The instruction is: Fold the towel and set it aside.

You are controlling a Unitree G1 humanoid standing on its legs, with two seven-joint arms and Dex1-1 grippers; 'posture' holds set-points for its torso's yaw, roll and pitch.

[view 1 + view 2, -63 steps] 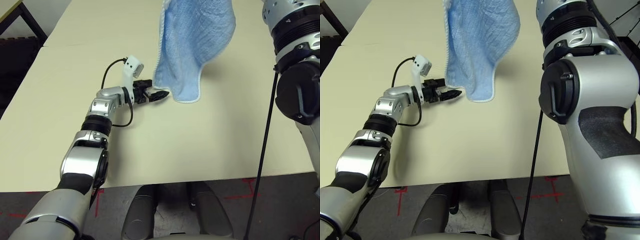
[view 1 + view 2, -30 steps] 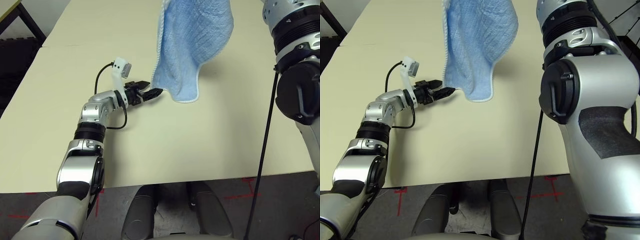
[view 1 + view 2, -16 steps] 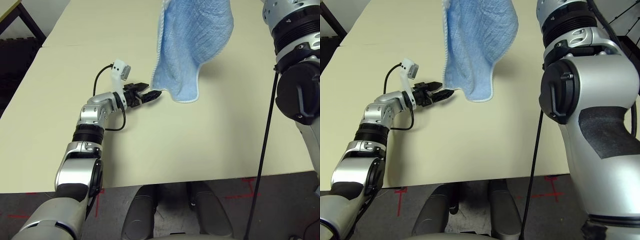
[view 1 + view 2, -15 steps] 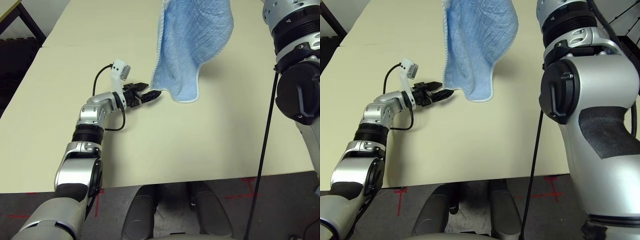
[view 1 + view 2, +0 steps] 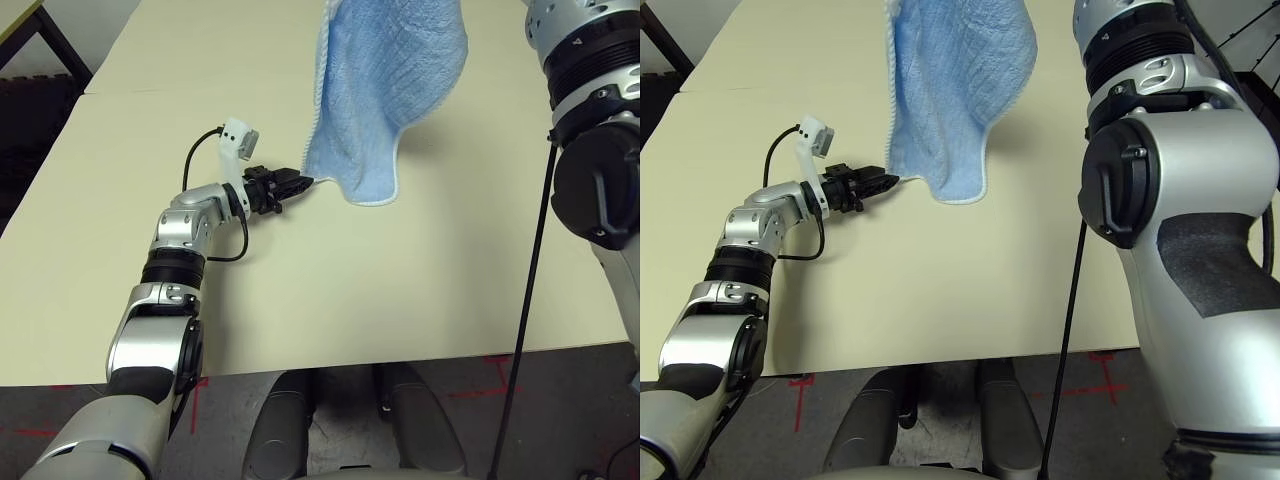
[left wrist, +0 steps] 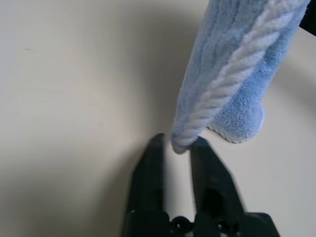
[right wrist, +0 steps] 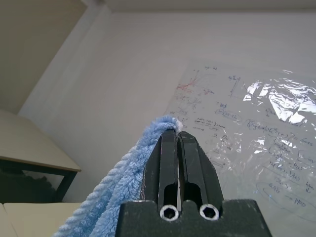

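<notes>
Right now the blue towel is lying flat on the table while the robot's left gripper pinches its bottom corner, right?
Not quite. The towel is not lying flat; it hangs in the air above the table, held up at its top by the right gripper. The left eye view shows it dangling. The rest is right: the left gripper pinches its bottom corner.

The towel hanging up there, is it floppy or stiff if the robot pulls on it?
Probably floppy: the towel hangs limp from the right claw and curls along its lower edge. Likely light, since one pinched corner carries it all. The left claw nips its white corded edge, so it should follow a pull, not resist.
</notes>
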